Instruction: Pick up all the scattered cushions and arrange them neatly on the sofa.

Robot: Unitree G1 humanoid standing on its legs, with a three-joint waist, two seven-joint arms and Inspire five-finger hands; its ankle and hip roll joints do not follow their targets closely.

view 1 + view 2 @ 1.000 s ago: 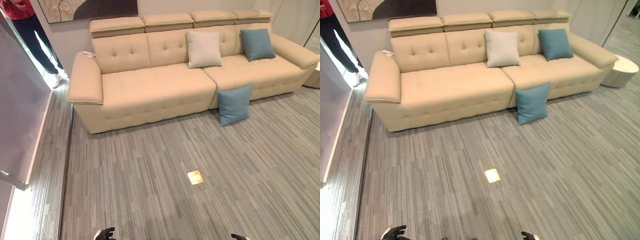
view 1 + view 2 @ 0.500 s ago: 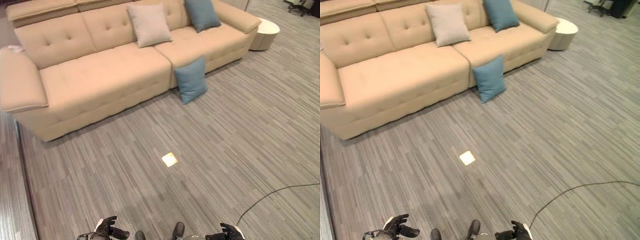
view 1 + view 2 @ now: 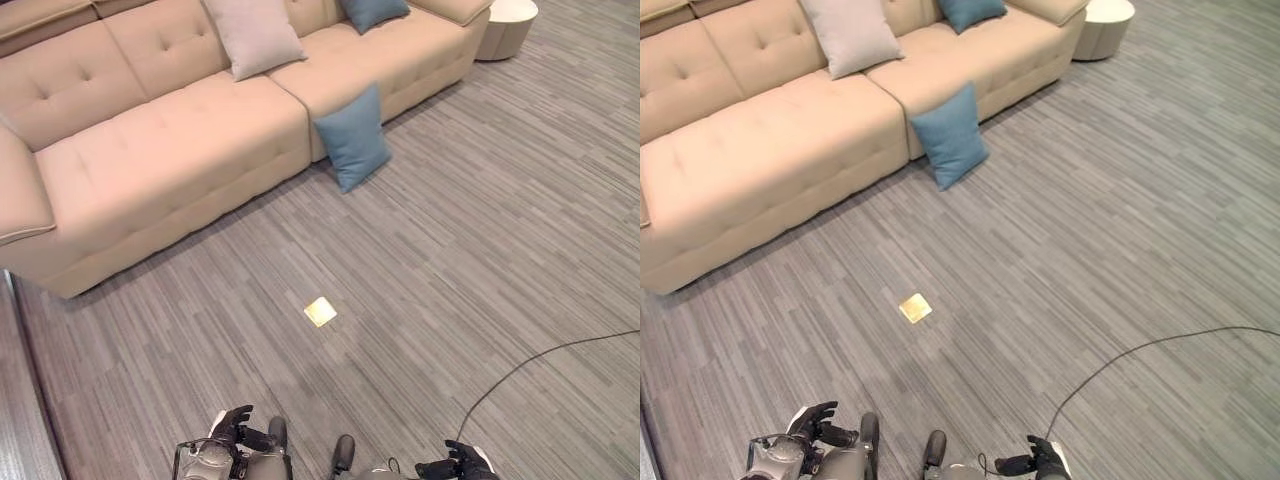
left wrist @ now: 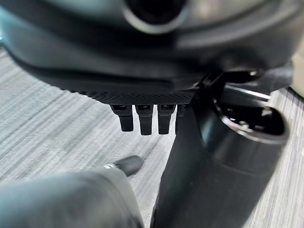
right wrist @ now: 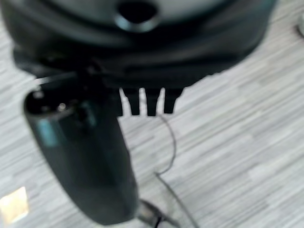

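Observation:
A blue cushion (image 3: 352,137) stands on the grey carpet, leaning against the front of the beige sofa (image 3: 170,160) near its middle seam. On the sofa, a pale grey cushion (image 3: 253,35) rests against the backrest, and a second blue cushion (image 3: 372,12) sits further right. My left hand (image 3: 232,430) and right hand (image 3: 462,464) hang low at the near edge, far from the cushions. Both are open and hold nothing. The left wrist view has its fingers (image 4: 142,121) straight over the carpet, and the right wrist view shows its fingers (image 5: 151,103) the same way.
A round white side table (image 3: 510,25) stands by the sofa's right end. A small brass floor plate (image 3: 320,311) lies in the carpet between me and the sofa. Open carpet stretches to the right.
The camera has tilted down and shifted right, so the sofa sits higher and further left in the picture. The cushions have not moved. My hands show more at the near edge.

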